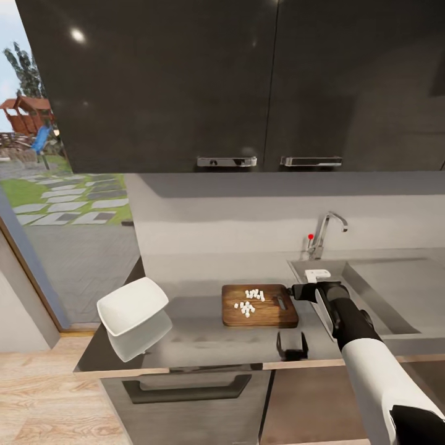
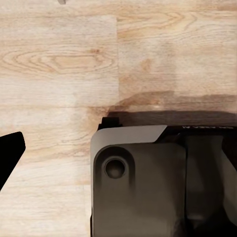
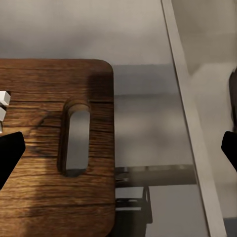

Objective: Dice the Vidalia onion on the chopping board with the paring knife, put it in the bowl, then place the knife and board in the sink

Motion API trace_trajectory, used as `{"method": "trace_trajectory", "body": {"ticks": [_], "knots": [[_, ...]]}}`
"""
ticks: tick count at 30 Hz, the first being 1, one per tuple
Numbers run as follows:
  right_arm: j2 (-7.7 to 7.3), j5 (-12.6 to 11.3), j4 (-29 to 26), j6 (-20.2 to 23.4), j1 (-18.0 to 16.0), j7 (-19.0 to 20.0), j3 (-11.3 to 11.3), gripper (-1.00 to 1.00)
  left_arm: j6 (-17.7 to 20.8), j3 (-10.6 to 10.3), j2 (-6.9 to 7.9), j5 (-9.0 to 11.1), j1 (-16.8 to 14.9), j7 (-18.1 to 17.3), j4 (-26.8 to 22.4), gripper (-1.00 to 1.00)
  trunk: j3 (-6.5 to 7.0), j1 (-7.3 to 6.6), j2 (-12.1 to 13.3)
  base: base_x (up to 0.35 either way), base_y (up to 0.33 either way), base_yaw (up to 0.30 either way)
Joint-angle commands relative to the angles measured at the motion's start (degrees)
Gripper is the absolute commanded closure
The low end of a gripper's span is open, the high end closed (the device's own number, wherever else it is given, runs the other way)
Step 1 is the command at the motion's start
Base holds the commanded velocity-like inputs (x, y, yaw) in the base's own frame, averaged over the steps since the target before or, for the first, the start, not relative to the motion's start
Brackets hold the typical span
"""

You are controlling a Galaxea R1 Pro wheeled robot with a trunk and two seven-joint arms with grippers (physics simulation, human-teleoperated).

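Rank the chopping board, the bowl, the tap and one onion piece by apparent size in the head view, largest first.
1. chopping board and bowl: they look alike in extent, so no firm order between them.
2. tap.
3. One diced onion piece, by far the smallest.

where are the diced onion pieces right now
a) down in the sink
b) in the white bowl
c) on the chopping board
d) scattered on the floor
c: the small white diced onion pieces lie in a loose cluster on the chopping board, while the bowl at the counter's left end looks empty.
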Motion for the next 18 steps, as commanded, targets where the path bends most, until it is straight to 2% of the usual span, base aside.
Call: {"method": "trace_trajectory", "body": {"ticks": [1, 18], "knots": [[0.02, 0.6, -0.1, 0.2, 0.0, 0.5, -0.1, -1.00, -0.4, -0.4, -0.06, 0.5, -0.1, -0.1, 0.2, -1.00, -0.31, 0.26, -0.5, 0.000, 0.000, 0.000], [0.02, 0.6, -0.1, 0.2, 0.0, 0.5, -0.1, -1.00, -0.4, -0.4, -0.10, 0.5, -0.1, -0.2, 0.2, -1.00, -3.36, 3.99, -7.4, 0.000, 0.000, 0.000]]}}
